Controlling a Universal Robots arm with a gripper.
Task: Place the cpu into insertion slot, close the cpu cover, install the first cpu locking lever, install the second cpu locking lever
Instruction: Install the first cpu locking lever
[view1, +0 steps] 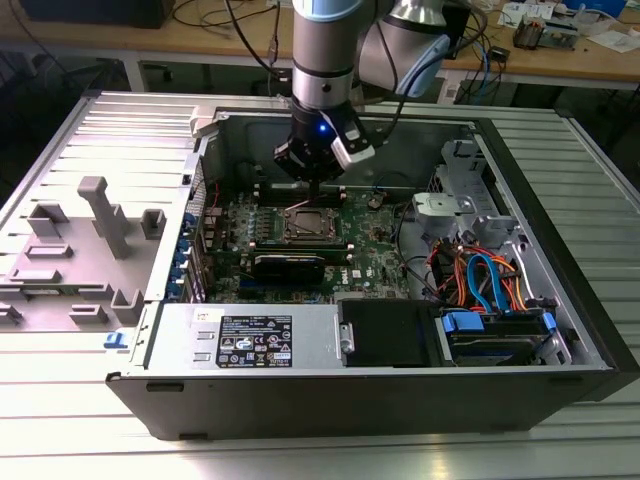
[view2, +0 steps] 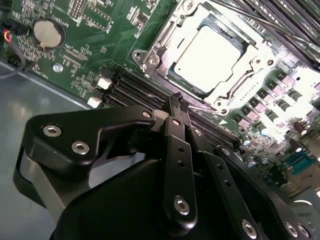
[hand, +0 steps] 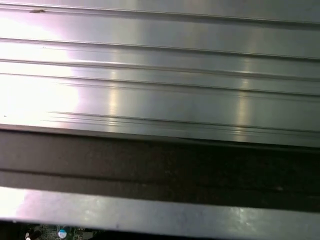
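In the exterior view, the gripper (view1: 314, 190) hangs inside the open computer case (view1: 560, 250), just above the insertion slot (view1: 305, 224) on the green board (view1: 375, 250). The case sits on a ribbed metal counter (view1: 60, 400).

In the second wrist view, the cpu (view2: 207, 57) lies flat in the slot, with the shiny cpu cover (view2: 240, 87) folded down around it. The black fingers (view2: 176, 107) are pressed together with nothing between them, their tips near the socket's edge, beside the long black memory slots (view2: 135, 90).

In the first wrist view, ribbed metal fills most of the picture.
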